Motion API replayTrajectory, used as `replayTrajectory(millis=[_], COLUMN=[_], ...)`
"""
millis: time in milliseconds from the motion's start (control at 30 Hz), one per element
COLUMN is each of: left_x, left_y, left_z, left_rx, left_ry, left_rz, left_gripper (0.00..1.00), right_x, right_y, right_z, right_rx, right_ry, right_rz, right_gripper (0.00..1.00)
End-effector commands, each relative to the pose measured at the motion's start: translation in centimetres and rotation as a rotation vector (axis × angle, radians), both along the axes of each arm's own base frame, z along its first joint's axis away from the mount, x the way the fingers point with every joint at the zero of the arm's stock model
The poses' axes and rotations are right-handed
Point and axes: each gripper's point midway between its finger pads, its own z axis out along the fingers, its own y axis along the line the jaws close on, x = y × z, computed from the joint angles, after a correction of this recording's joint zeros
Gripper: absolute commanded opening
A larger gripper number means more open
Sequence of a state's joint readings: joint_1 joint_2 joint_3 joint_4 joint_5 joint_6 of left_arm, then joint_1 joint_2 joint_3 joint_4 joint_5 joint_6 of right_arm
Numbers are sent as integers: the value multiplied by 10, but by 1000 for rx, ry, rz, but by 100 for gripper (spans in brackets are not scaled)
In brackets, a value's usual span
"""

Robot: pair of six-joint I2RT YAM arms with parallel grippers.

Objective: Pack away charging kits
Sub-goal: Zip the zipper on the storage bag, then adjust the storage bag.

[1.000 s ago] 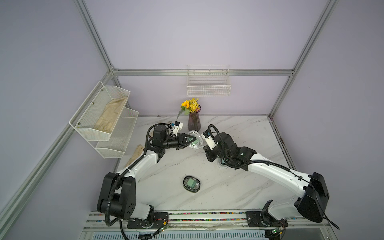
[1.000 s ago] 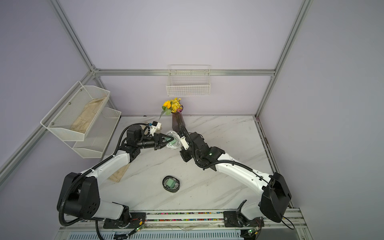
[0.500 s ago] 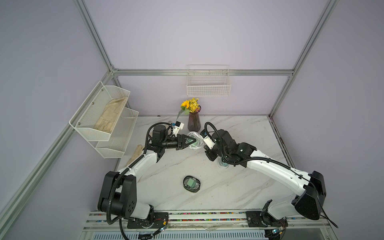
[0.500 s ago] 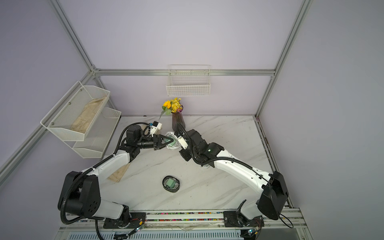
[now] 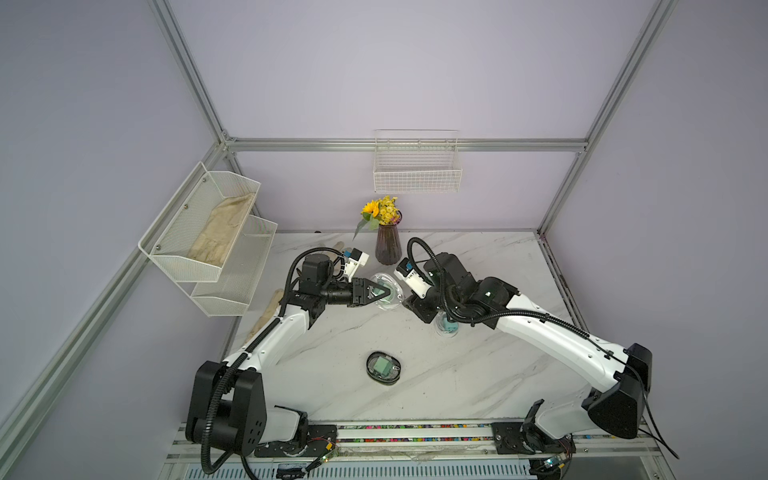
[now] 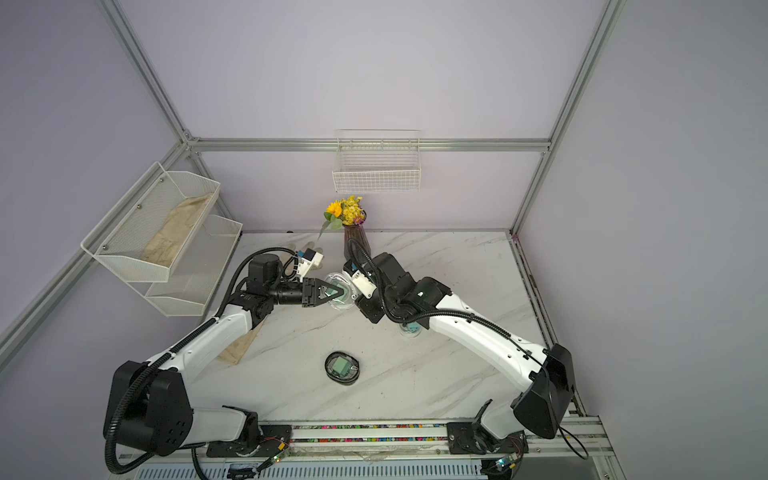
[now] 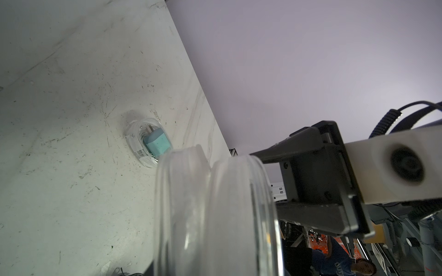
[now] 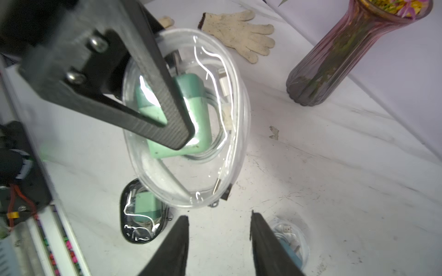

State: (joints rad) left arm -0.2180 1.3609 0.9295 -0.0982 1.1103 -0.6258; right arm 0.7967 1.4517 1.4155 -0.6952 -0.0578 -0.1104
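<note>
Both top views: marble table [image 5: 457, 374], lilac walls [image 5: 415, 83], left gripper [image 5: 388, 293] pinching clear case [image 5: 395, 282] near vase [image 5: 387, 249]. Right wrist view alone shows right gripper [image 8: 218, 219] spread, cable [image 8: 215, 145] inside.

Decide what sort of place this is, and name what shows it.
Most likely a robotics lab test cell: a left arm and right arm mounted on a rail at a marble-look tabletop, enclosed by an aluminium frame. The flower vase looks like staging.

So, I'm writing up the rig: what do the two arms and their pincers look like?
The left arm and right arm have white links, black joints and black ribbed cables. The left pincer and right pincer have tapered black fingers, with white camera blocks behind.
</note>
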Motion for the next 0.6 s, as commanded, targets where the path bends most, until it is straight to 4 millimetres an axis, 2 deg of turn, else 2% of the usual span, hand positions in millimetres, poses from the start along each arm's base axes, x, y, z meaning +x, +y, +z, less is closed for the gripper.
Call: replayTrajectory(millis=[0,67,133,200,433,567], left_x=[-19,-33,-47,-58,-71,-74], left_y=[-13,-27,-38,-46,-54,-57], left_z=[5,12,18,25,39,45], left_rx=[-16,-33,-47,-58,-76,-86], left_ry=[-75,-114,-149,-181,-224,-236], left_rz=[-108,-185,-249,-293,-336,-359], left_gripper=[0,0,0,0,0,0], right_x=[-8,-3,-4,-3,-35,-40], right_y=[-13,-19,-15,-8,0,-3], right_z=[65,72,68,54,58,37], right_rx=[268,368,413,438,594,591], right_ry=[36,107,162,227,341,383], right_rz=[63,83,111,134,291,277], right_gripper=[66,69,70,72,76,76])
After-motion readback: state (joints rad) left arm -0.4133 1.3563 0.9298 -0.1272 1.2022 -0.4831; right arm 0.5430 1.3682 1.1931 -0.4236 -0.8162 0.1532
